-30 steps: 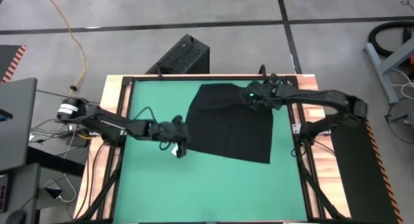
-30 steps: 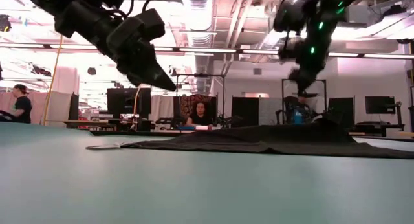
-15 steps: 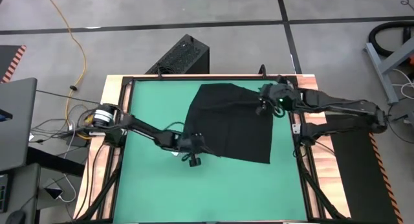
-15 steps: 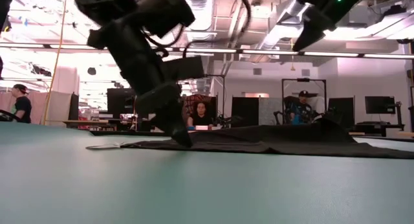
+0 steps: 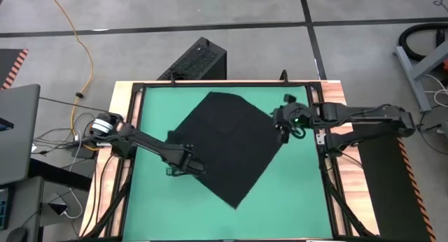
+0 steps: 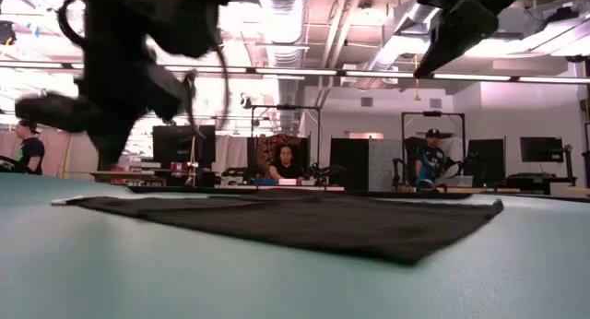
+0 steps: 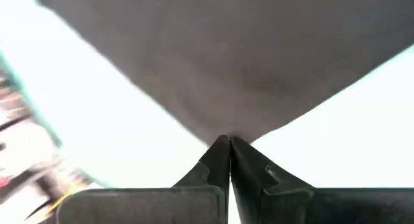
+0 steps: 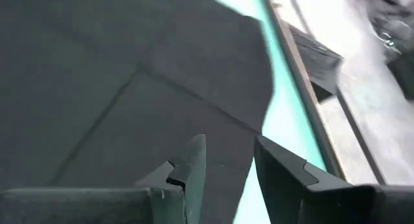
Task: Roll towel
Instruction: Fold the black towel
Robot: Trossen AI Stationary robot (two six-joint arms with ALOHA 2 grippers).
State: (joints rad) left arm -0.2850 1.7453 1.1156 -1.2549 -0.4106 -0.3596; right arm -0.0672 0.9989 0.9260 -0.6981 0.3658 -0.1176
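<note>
Green matting covers the desk [image 5: 150, 214], and on it we see the black towel [image 5: 227, 140] spread flat, turned so its corners point like a diamond, one toward the near edge and one toward the far edge.

Nearest to us, our left end effector [image 5: 187, 166] sits at the towel's left corner. Its wrist view shows the two fingers pressed together with the cloth's point running into their tips, so we judge it clamped on that corner.

Farther across, our right end effector [image 5: 283, 125] hovers at the towel's right corner, fingers apart and holding nothing, raised off the cloth in the low view.

So the towel lies between the two arms, its long diagonal running near to far, with each arm about as close to its own corner. We think a roll would need one straight edge squared up first; no roll has begun.

Beyond the desk stand monitors, with people [image 6: 287, 161] seated at workstations.
</note>
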